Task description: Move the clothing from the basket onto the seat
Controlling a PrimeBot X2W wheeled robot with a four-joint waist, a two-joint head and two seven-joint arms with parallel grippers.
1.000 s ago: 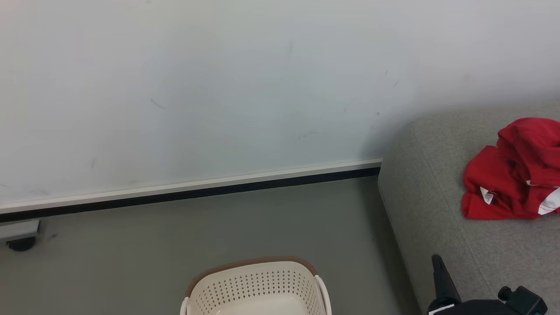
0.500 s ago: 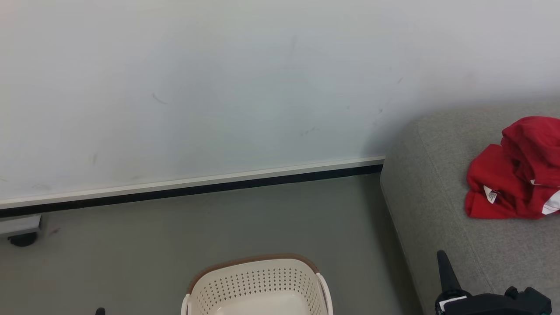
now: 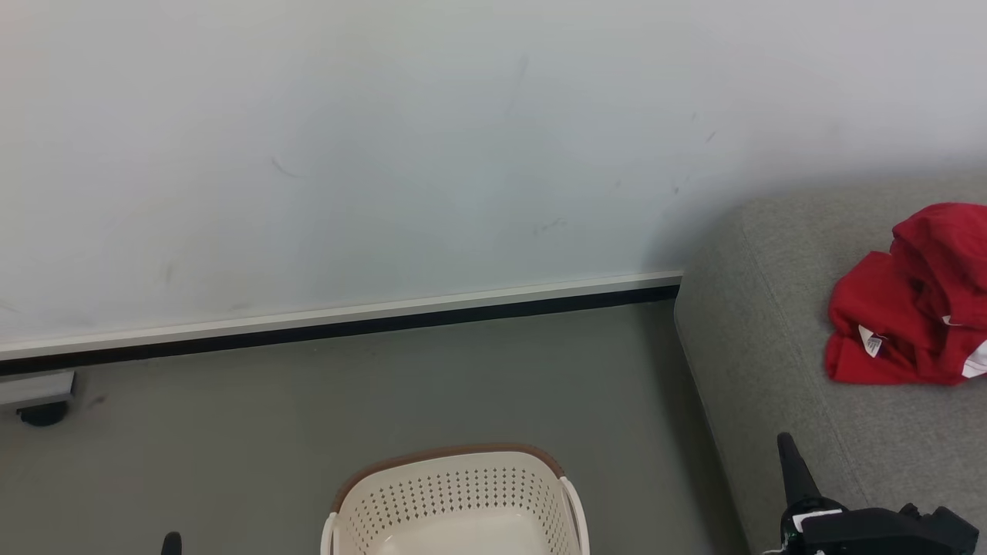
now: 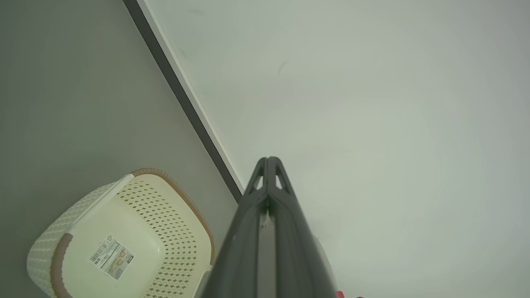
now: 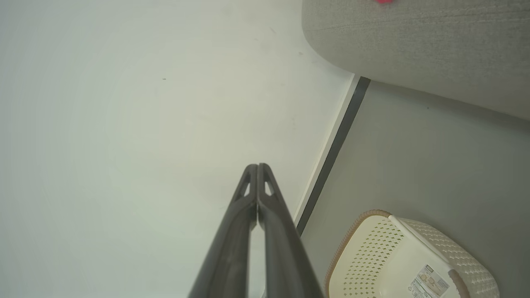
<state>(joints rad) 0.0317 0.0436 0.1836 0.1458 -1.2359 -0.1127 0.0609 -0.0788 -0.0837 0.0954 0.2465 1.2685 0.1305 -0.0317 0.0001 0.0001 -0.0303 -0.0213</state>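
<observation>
Red clothing (image 3: 910, 324) lies heaped on the seat (image 3: 771, 324), away from its left end; the basket (image 3: 455, 493) stands on the floor (image 3: 463, 370) nearby. The left claw (image 4: 268, 159) and the right claw (image 5: 257, 166) are each pressed together.

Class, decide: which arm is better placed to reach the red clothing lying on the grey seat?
Right, probably. The right end effector sits beside the seat, on the clothing's side; the left end effector is left of the basket, farther away.

red clothing (image 3: 902, 324) lies on the grey seat (image 3: 771, 370); the basket (image 3: 455, 497) stands on the floor (image 3: 231, 432).
</observation>
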